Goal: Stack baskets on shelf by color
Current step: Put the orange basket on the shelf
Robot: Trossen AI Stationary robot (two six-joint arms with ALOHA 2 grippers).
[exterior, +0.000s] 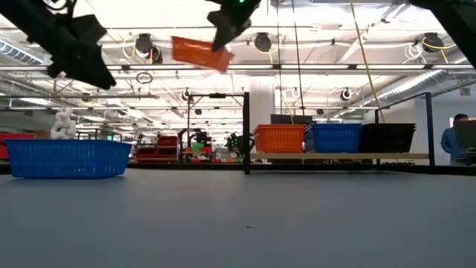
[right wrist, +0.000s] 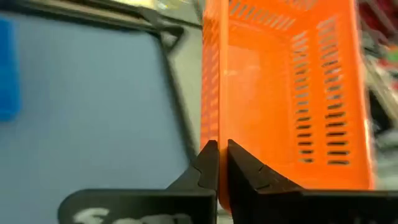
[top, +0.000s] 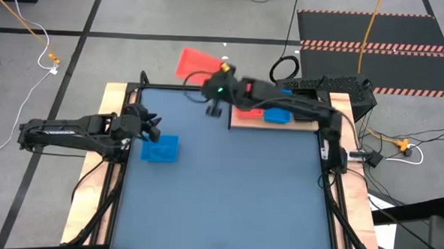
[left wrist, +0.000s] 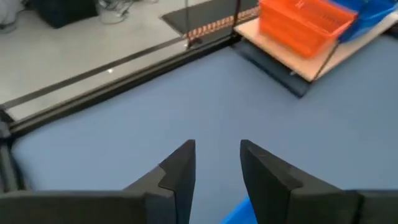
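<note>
right gripper clamped on rim of an orange basket, held aloft past the table's far edge, left gripper fingers spread over a blue basket on the table, shelf carrying orange, blue and black baskets

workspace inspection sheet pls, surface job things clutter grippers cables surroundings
surface: blue tabletop, bare in the middle.
job's things: light wood shelf board carries a red-orange slotted basket, a bright blue basket and a black mesh basket; another blue basket sits on the table.
clutter: nothing seen.
grippers: right gripper shut on a raised red-orange basket's wall; left gripper open over the table's blue basket.
cables: yellow cable and black coil on the floor.
surroundings: person beyond the shelf.
</note>
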